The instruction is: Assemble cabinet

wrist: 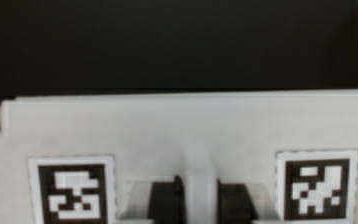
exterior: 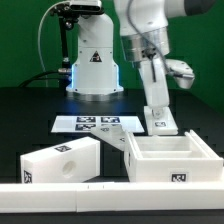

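The open cabinet box (exterior: 150, 170) lies on the black table (exterior: 30, 115), toward the exterior view's right. A closed cabinet block (exterior: 60, 160) lies at its left. Just behind the box lies a tagged cabinet panel (exterior: 158, 120). The gripper (exterior: 153, 100) grasps the panel's raised rib with its fingers close together.
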`<state>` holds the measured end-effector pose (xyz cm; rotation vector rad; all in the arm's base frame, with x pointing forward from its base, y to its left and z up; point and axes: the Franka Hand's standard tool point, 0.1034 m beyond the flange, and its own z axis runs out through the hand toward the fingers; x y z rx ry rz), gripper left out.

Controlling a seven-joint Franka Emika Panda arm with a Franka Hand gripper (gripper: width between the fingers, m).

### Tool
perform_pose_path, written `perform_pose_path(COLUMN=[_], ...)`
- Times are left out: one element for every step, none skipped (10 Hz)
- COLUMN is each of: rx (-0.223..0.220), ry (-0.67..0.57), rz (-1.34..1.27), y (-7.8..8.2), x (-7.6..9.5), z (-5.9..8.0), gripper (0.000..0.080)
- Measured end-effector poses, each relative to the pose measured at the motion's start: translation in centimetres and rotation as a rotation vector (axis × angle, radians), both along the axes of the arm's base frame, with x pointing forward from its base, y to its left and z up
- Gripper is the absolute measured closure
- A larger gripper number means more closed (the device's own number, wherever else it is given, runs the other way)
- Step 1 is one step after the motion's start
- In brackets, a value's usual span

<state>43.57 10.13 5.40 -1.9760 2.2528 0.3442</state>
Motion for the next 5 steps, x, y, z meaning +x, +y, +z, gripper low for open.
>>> perform_pose_path(rx=[-0.002,-0.005,-0.005,-0.009,-0.012], ry=[0.024,0.043,0.045,0.052,0.053], rz=[0.026,0.033,0.034,0.029,0.024], y=[0.44,0.67,0.71,1.04,1.32], x=[0.24,0.13,0.00,-0.38,-0.58], z=[0.26,0.33,0.29,0.15,0.03], gripper=[0.0732,0.0732,0.0732,0.0732,0.0732])
